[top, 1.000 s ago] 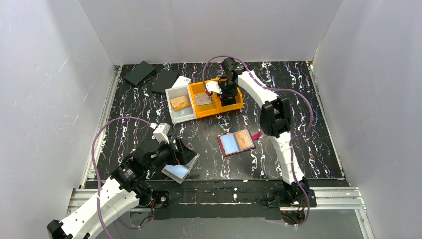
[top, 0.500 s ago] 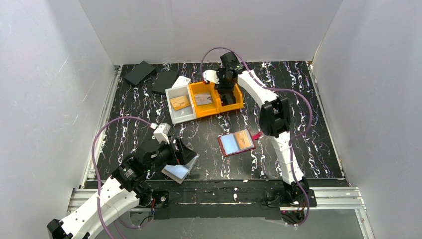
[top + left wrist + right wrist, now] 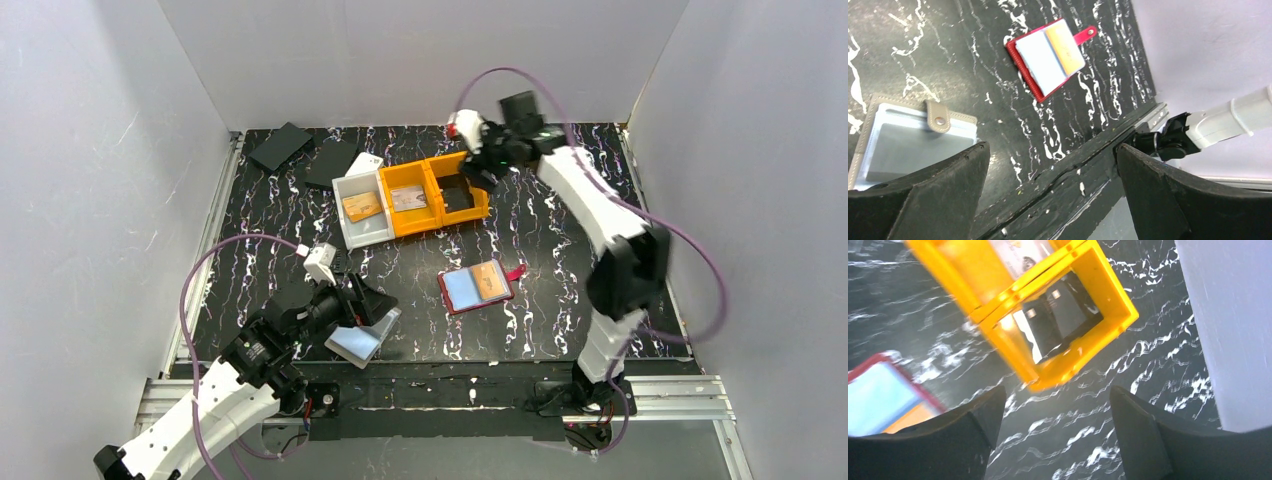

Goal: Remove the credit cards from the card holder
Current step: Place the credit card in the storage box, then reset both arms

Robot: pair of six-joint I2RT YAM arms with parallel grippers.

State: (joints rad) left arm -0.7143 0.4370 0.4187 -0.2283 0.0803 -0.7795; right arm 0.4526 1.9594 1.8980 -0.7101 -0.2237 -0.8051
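in the top view we see the red card holder (image 3: pixel 476 287) lying open in the middle of the frame, long axis nearly left to right, below the right fingers (image 3: pixel 948 440) and right of the left fingers (image 3: pixel 1168 195); both pairs stand apart, holding nothing.

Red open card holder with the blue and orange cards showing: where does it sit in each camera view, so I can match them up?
Top external: the red open card holder lies just right of centre, nearer the bins than the arm bases.
Left wrist: upper middle, above the fingers.
Right wrist: lower left edge, blurred and cut off.
Shared landmark: the black white-veined tabletop beneath it in all three.
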